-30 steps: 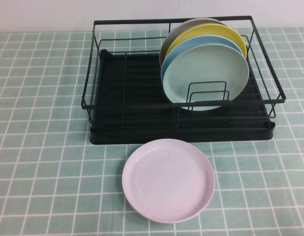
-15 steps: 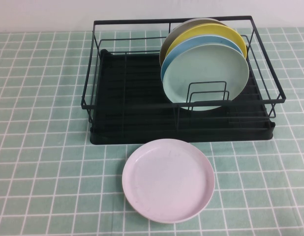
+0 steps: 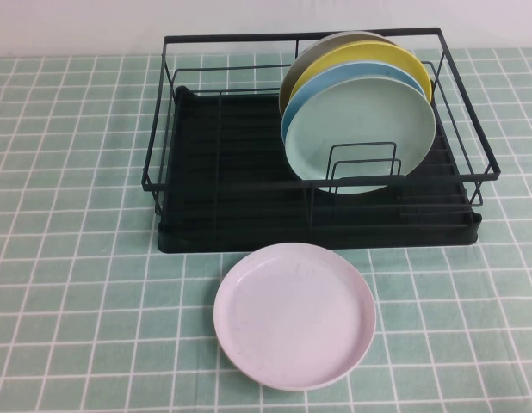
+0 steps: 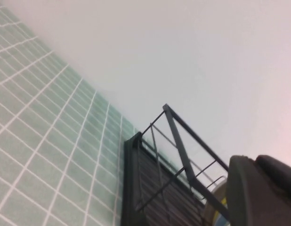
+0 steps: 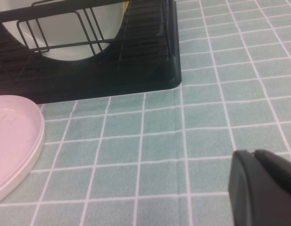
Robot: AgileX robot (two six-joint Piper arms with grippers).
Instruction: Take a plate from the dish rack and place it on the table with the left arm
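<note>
Mint-green plate [image 3: 362, 129] standing on edge in black wire dish rack [image 3: 240, 206], right half, frontmost of the stack, against the dividers. Tiled green table [image 3: 77, 284] beneath. Left gripper [image 4: 261, 190] off left; right gripper [image 5: 263, 188] low, near right.

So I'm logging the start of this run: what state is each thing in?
mint-green plate: upright in the dish rack, frontmost.
sky-blue plate: upright behind it.
yellow plate: upright, further back.
pink-white plate: flat on the table.
left tool, right tool: off the rack.
</note>
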